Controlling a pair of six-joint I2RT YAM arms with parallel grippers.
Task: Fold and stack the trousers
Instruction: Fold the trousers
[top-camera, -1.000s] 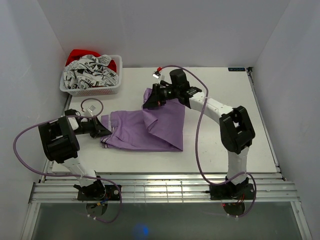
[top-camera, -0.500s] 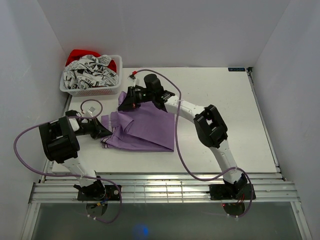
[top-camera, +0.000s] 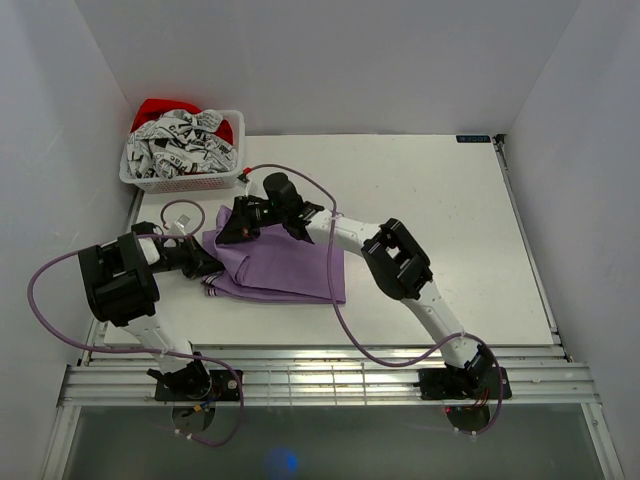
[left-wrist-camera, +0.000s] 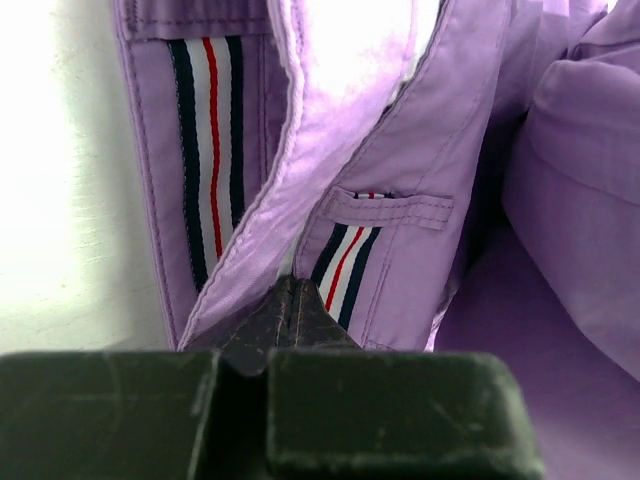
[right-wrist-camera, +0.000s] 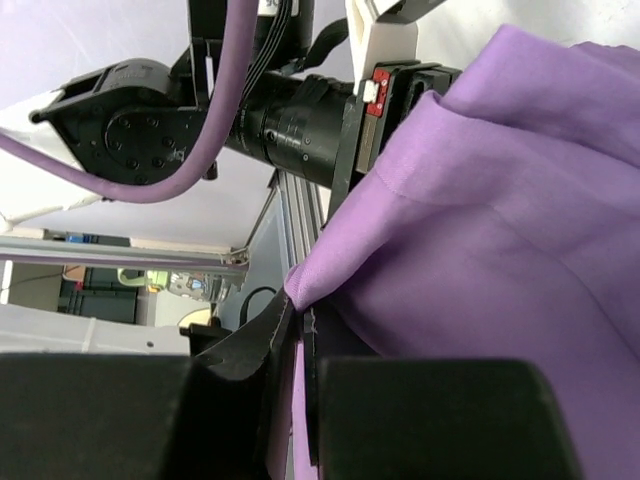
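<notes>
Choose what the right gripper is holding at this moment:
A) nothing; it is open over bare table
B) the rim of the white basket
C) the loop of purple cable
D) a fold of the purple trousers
D: in the right wrist view the right gripper has its fingers closed on an edge of the trousers, with purple cloth bunching out from between them.

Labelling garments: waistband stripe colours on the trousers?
Navy and red stripes on white waistband; clearest in left wrist view.
</notes>
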